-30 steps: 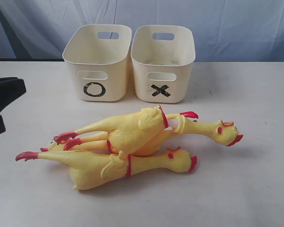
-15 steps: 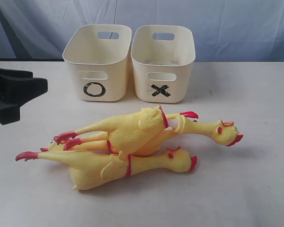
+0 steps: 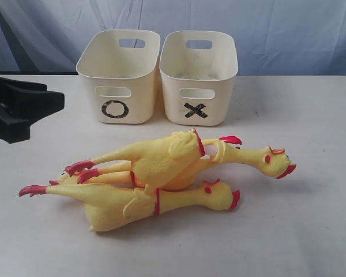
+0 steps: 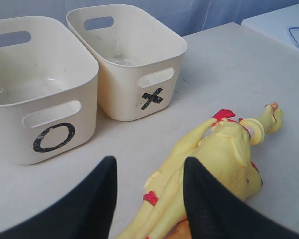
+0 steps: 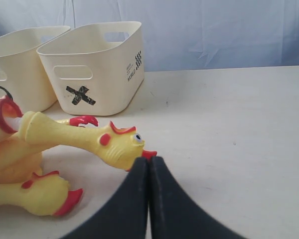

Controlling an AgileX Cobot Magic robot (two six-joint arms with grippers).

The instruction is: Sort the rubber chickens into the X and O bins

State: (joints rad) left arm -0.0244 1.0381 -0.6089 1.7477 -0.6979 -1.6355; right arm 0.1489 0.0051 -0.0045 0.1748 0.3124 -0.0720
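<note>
Four yellow rubber chickens lie piled mid-table: the top one point(image 3: 161, 157), the front one point(image 3: 155, 202), one whose head points right, and one whose head point(image 3: 275, 161) points left. Behind them stand the O bin point(image 3: 141, 98) and the X bin point(image 3: 219, 98), both holding no chicken. My left gripper point(image 3: 46, 120) hovers open at the table's left edge, apart from the pile. In its wrist view the left gripper point(image 4: 149, 164) frames the top chicken's legs point(image 4: 164, 199), which lie beyond the tips. My right gripper point(image 5: 148, 159) is shut and empty, its tips just short of a chicken's red beak point(image 5: 148, 154). It is outside the exterior view.
A blue cloth backdrop point(image 3: 288, 29) hangs behind the bins. Bare white table point(image 3: 311, 231) stretches right of the pile. A white surface with a clear lid point(image 4: 294, 30) sits beyond the table's far corner in the left wrist view.
My left gripper has come in from the left edge toward the right, and its jaws have spread apart. The chickens and bins have not moved.
</note>
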